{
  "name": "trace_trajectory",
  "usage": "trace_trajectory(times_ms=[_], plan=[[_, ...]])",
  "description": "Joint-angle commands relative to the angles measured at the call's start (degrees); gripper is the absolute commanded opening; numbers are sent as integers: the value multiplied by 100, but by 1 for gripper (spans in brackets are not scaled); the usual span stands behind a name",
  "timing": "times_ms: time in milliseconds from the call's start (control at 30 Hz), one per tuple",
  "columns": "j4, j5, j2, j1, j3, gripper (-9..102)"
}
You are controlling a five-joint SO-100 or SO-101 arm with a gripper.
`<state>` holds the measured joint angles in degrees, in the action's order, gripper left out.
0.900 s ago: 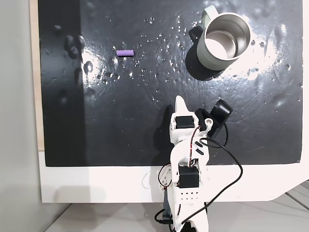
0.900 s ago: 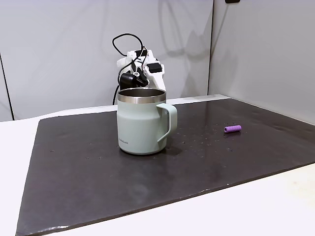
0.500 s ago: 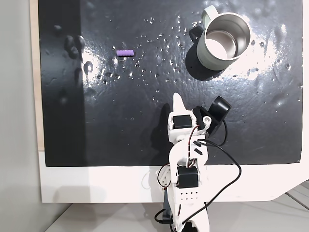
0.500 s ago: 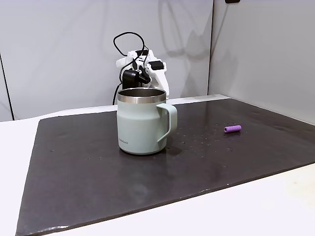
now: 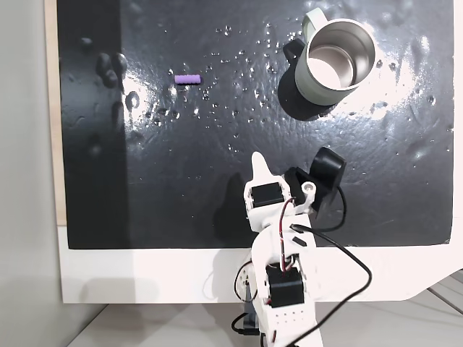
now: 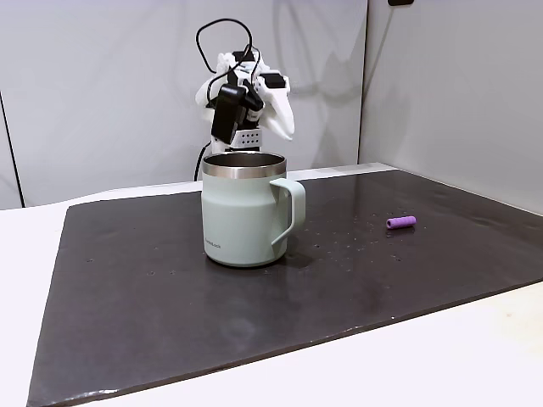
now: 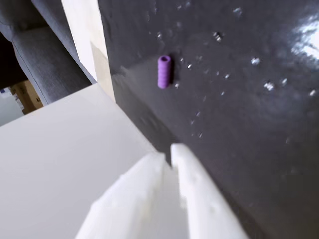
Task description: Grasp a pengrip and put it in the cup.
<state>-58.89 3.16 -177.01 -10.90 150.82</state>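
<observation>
The pengrip (image 5: 187, 78) is a small purple tube lying on the black mat, far left of the cup in the view from above; it also shows at the right in the side view (image 6: 401, 222) and near the top of the wrist view (image 7: 164, 71). The cup (image 5: 307, 83), a sage-green mug with a steel inside, stands upright at the mat's far right (image 6: 242, 216). My gripper (image 5: 257, 159) hangs above the mat's near edge, well short of both, raised behind the cup (image 6: 284, 127). Its white fingertips (image 7: 167, 152) are pressed together with nothing between them.
The black mat (image 5: 181, 188) is speckled with shiny water droplets (image 5: 231, 112) between the pengrip and the cup. White table (image 5: 145, 278) borders the mat near the arm's base. A black cable (image 5: 347, 253) loops beside the arm. Grey walls stand behind in the side view.
The arm has lifted higher above the cup's rim in the side view, and the gripper tip has swung slightly left toward the pengrip's side. Pengrip and cup have not moved.
</observation>
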Motion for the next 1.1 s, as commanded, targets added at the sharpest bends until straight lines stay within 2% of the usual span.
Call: trace_trajectory(times_ms=[0, 200, 433, 567, 633, 800, 1067], plan=[[-272, -44, 870, -316, -1608, 0], [-1063, -712, 3094, -624, -3920, 2], [-2522, -1503, 6126, -861, -7251, 9], [-3085, -1951, 7550, -905, -8728, 15], [-3094, -2030, 8007, -949, -9105, 20], [-3059, -2329, 8982, -1011, -9729, 25], [-3015, -2672, 10564, -1011, -10652, 26]])
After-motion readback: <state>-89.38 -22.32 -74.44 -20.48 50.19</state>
